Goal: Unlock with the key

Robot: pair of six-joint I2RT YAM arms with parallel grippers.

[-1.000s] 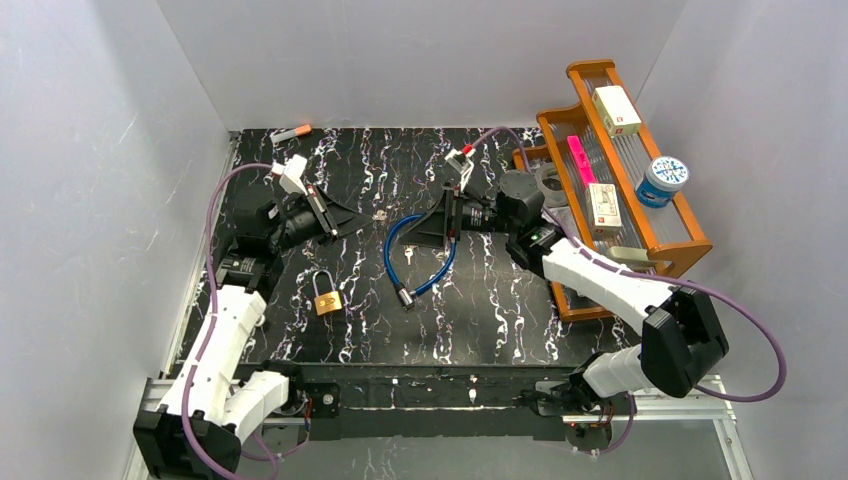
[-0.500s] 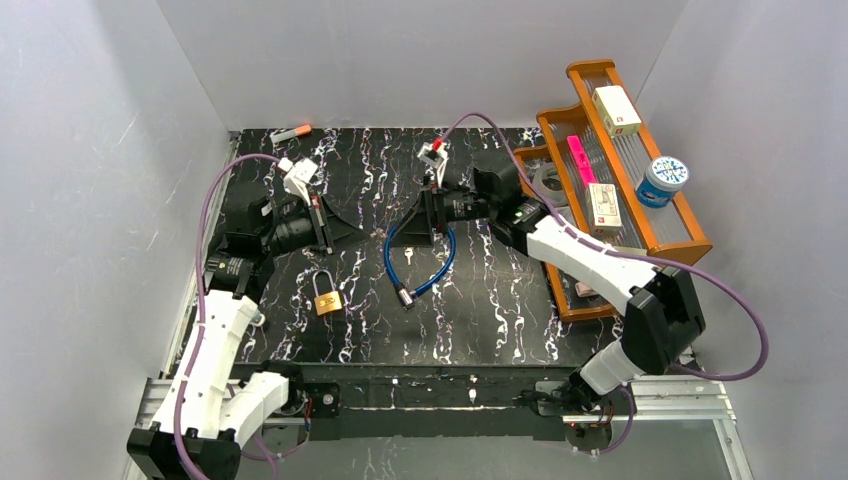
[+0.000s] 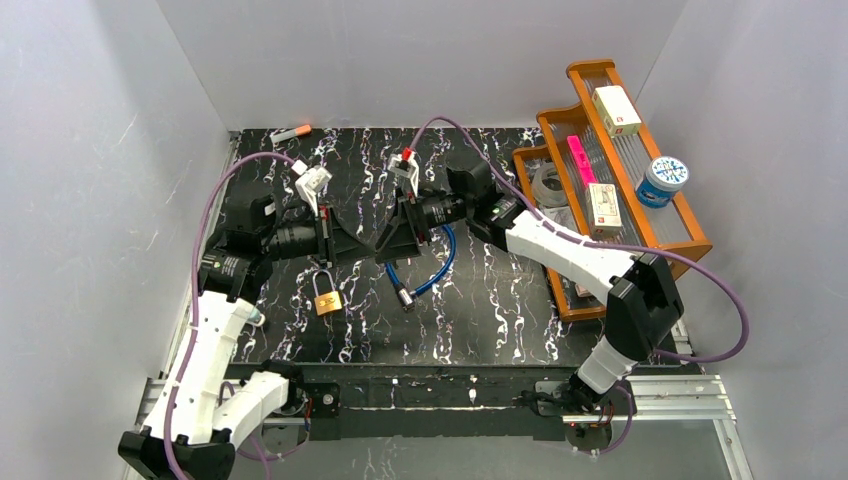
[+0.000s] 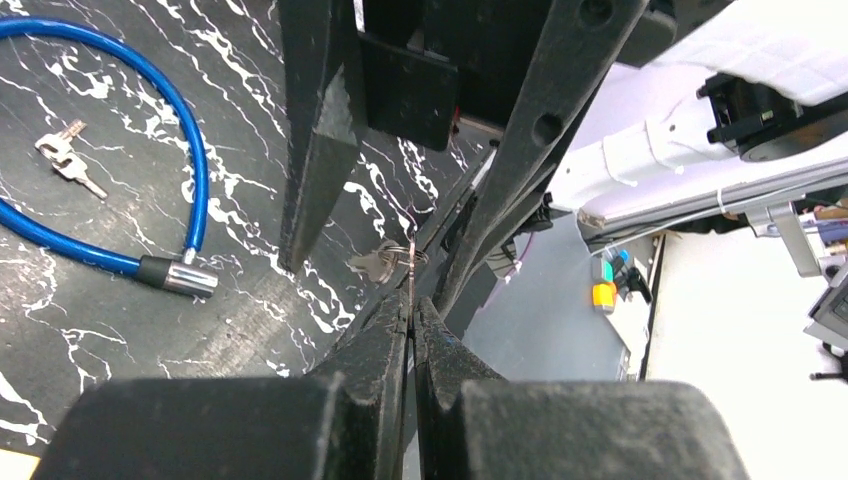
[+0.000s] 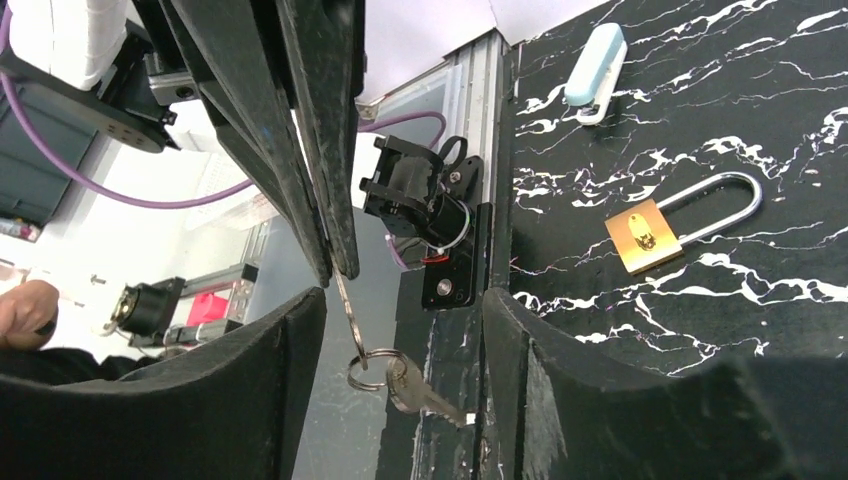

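My left gripper (image 4: 411, 305) pinches a key (image 5: 364, 371), another (image 5: 427, 393) dangling. My right gripper (image 5: 404, 325) gapes wide around it. The padlock (image 5: 645, 237) lies apart.

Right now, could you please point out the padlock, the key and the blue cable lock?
padlock (image 5: 643, 236), right wrist view, on its brass body.
key (image 5: 408, 386), right wrist view, on its head by the ring.
blue cable lock (image 4: 185, 280), left wrist view, on its metal end.

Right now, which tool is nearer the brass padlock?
Left. The left tool, shut on a key, is just beyond the padlock; the right tool, open, faces it from farther right, by the blue cable lock.
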